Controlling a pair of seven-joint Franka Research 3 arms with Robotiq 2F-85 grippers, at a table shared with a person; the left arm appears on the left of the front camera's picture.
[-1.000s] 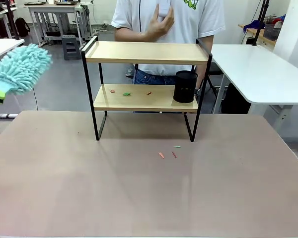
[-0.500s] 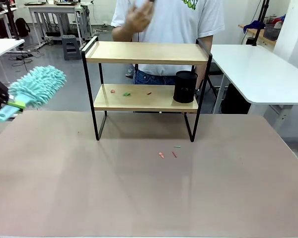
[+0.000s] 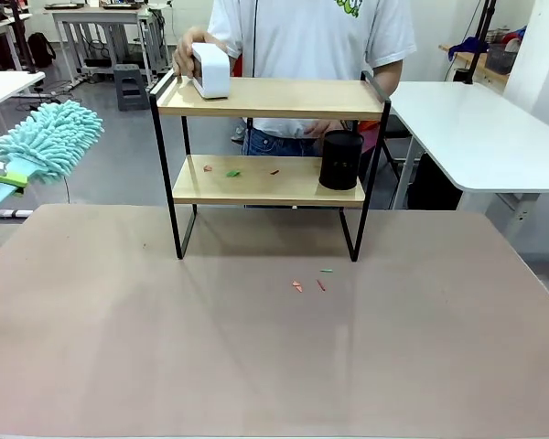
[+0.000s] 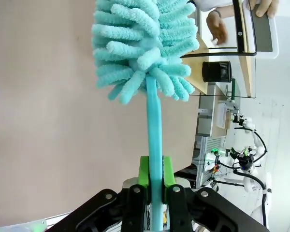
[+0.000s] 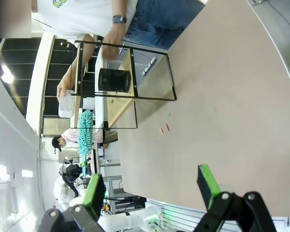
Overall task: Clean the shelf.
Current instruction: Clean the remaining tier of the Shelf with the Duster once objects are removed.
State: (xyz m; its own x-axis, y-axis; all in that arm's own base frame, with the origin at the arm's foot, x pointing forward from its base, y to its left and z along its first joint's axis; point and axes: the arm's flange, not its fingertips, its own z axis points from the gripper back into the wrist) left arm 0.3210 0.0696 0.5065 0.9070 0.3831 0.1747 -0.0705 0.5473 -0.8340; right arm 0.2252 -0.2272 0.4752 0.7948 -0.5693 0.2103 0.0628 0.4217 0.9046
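Observation:
The shelf [image 3: 270,96] stands at the table's far middle, with two wooden boards in a black frame. Paper scraps [image 3: 233,173] and a black cup [image 3: 341,160] lie on its lower board. A person's hand holds a white box [image 3: 210,70] on the left end of the top board. My left gripper [image 4: 154,174] is shut on the handle of a teal fluffy duster [image 3: 50,137], held in the air off the table's left edge, well left of the shelf. My right gripper [image 5: 151,188] is open and holds nothing, far from the shelf [image 5: 125,72].
A few small scraps [image 3: 297,285] lie on the brown table [image 3: 256,366] in front of the shelf. The person stands right behind the shelf. A white table [image 3: 476,128] stands at the right and another at the far left.
The person has brought a white box down onto the top board's left end. The duster dipped toward the shelf, then drew back left and slightly up.

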